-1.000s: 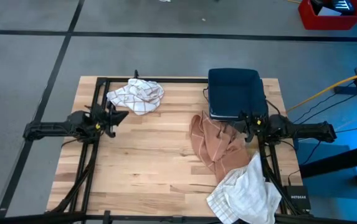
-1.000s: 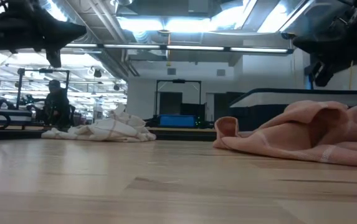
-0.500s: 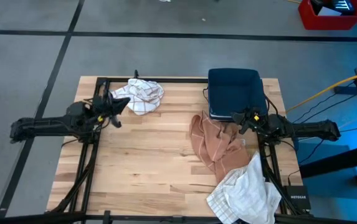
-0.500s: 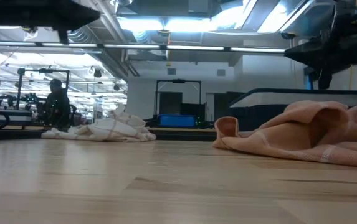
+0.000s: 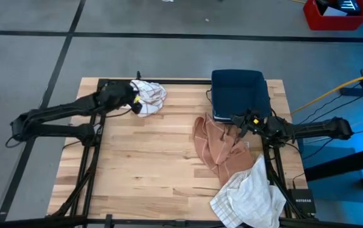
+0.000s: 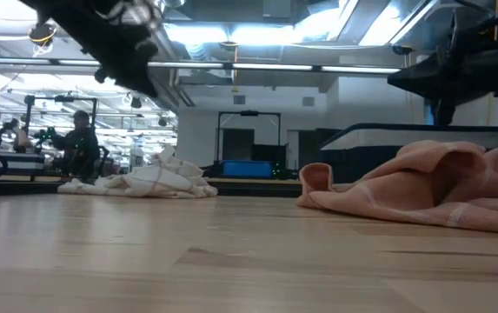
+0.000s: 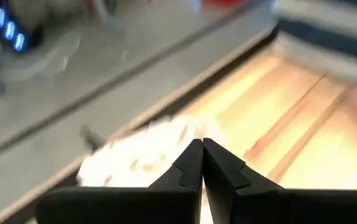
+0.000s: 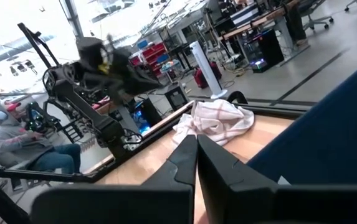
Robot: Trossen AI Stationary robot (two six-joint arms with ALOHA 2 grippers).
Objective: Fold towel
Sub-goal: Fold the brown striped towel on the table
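From above, the left gripper (image 5: 132,96) is hovering at the checked towel (image 5: 148,97) by the table's (image 5: 143,158) far edge. The right gripper (image 5: 237,120) is hanging over the tan towel (image 5: 218,144). At table height, both towels are lying crumpled. Through the wrist cameras, both pairs of fingers are pressed together, though the left one is probably blurred.
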